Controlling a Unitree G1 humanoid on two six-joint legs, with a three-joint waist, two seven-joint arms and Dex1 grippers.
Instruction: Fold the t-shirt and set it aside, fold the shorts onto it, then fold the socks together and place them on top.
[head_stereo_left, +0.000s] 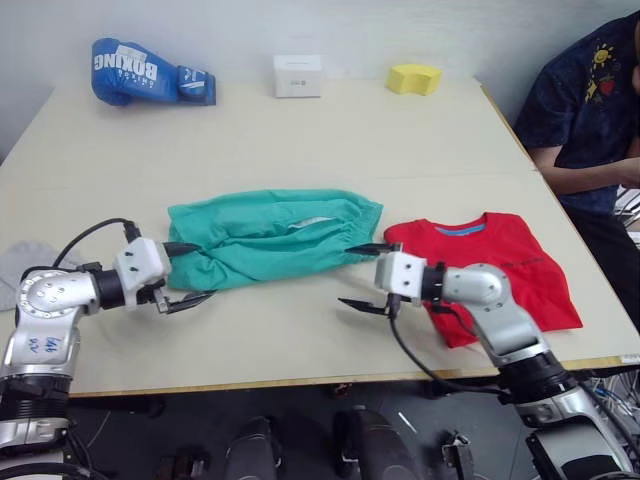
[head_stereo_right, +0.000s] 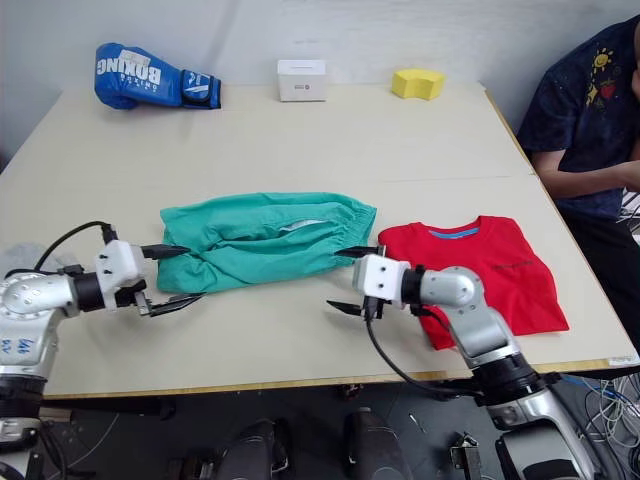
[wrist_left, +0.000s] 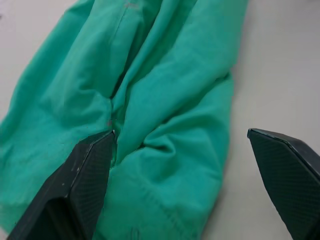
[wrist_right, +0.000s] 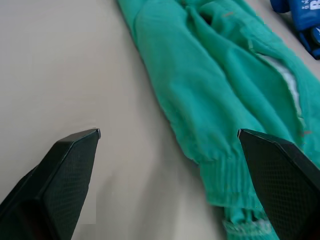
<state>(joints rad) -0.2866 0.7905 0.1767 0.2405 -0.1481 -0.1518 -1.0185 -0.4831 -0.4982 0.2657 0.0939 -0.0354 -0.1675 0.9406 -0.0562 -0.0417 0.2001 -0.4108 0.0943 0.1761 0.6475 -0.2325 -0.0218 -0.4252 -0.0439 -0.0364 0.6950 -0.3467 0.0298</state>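
Note:
The teal shorts (head_stereo_left: 270, 235) lie crumpled lengthwise in the middle of the table, waistband toward the right. The red t-shirt (head_stereo_left: 505, 262) lies folded flat at the right, next to the shorts. My left gripper (head_stereo_left: 197, 272) is open at the shorts' left end, one finger over the cloth (wrist_left: 165, 100) and one finger beside it. My right gripper (head_stereo_left: 348, 277) is open just off the waistband end (wrist_right: 235, 200), between shorts and t-shirt, with nothing in it. A pale grey patch, the socks (head_stereo_left: 14, 268), shows at the table's left edge behind my left arm.
At the back of the table sit a blue boxing glove (head_stereo_left: 140, 72), a small white box (head_stereo_left: 297, 75) and a yellow sponge (head_stereo_left: 414, 78). A person (head_stereo_left: 585, 110) sits at the table's right side. The front edge (head_stereo_left: 300, 378) runs close under both arms.

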